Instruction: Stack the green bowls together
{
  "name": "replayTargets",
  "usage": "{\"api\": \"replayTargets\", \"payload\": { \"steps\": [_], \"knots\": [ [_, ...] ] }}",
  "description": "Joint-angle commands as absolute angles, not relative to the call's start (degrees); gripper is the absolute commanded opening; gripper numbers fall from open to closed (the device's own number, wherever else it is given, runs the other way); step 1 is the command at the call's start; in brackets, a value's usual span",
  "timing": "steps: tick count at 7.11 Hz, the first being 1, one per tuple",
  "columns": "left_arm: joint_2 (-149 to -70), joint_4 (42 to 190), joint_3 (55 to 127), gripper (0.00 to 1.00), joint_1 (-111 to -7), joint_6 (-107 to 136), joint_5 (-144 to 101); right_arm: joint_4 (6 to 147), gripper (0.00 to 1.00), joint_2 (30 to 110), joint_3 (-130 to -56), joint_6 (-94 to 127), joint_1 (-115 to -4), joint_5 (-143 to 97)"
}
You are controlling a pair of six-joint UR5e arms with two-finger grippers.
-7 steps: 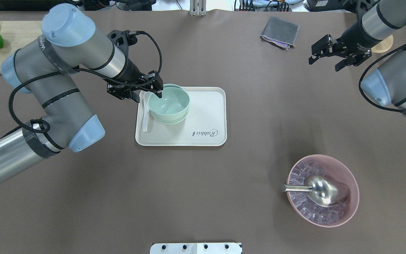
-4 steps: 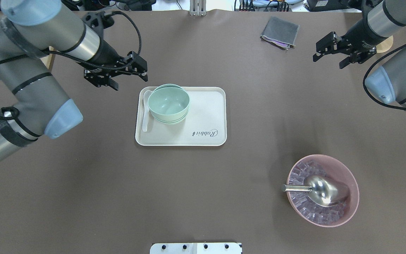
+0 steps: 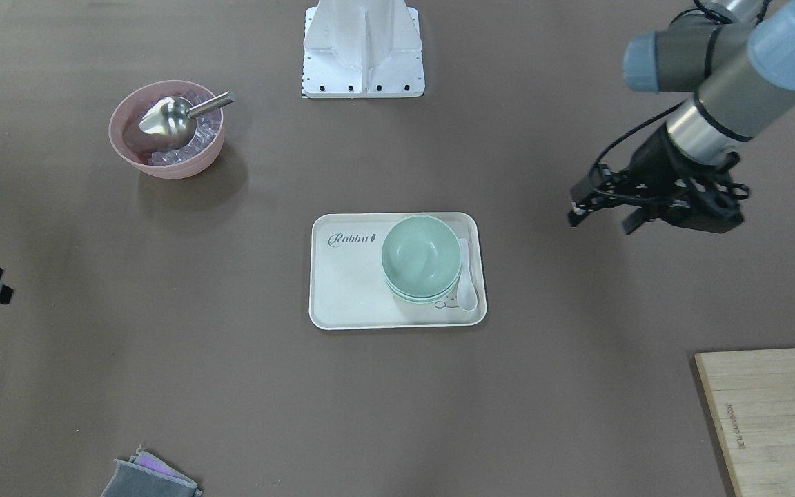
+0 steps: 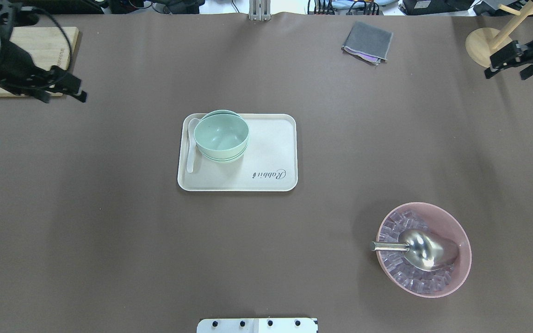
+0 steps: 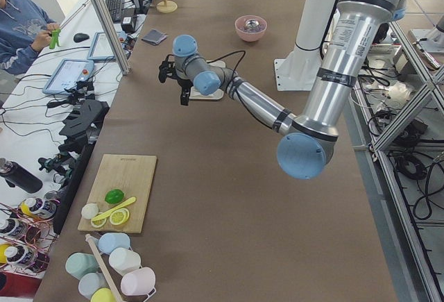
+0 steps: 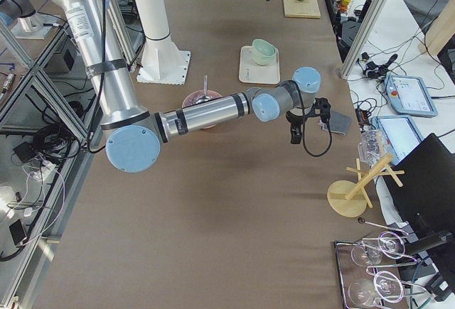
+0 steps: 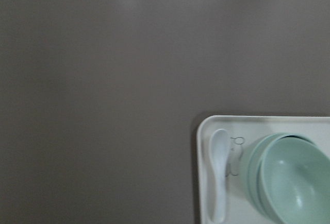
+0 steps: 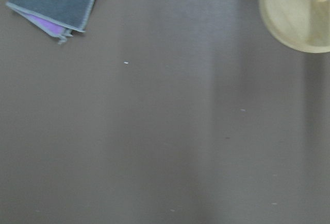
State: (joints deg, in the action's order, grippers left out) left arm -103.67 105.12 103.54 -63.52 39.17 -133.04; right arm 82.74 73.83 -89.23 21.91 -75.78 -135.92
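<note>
The pale mint-green bowls (image 4: 221, 135) sit nested in one stack on the left part of a cream tray (image 4: 271, 152). The stack also shows in the front view (image 3: 421, 257) and in the left wrist view (image 7: 289, 177). My left gripper (image 4: 65, 97) is open and empty, far to the left of the tray and above the table; in the front view (image 3: 601, 222) it is at the right. My right gripper (image 4: 505, 74) is open and empty at the far right back edge, well away from the bowls.
A white spoon (image 4: 191, 148) lies on the tray beside the stack. A pink bowl (image 4: 467, 252) of ice with a metal scoop (image 4: 426, 249) stands front right. A grey cloth (image 4: 367, 42), a wooden stand (image 4: 479, 44) and a cutting board (image 4: 58, 46) lie at the back.
My left gripper has drawn away from the rim of the bowl stack to the far left. My right gripper has moved farther right. The stack has not moved.
</note>
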Motion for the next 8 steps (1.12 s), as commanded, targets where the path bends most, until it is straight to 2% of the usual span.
{"api": "replayTargets", "payload": {
  "steps": [1,3,5,7,8],
  "knots": [
    [-93.55,104.94,103.62,0.98,-71.77,19.49,-135.78,88.58,1.00,78.11,-88.60,3.76,-83.12,-134.65],
    [-88.62,101.54,103.36,0.98,-77.93,8.76,-136.23,88.86,1.00,82.33,-88.42,-2.96,-88.31,-134.38],
    [-86.85,91.02,103.01,0.98,-85.30,-5.98,-135.80,88.86,1.00,85.68,-88.16,-6.67,-90.78,-133.95],
    [-83.78,90.00,101.44,0.98,-89.11,-8.88,-135.70,88.77,1.00,86.13,-88.07,-6.94,-90.88,-132.28],
    [-83.67,88.61,98.38,0.98,-91.82,-8.79,-135.70,88.77,1.00,85.96,-88.15,-6.94,-90.88,-132.19]
  ]
}}
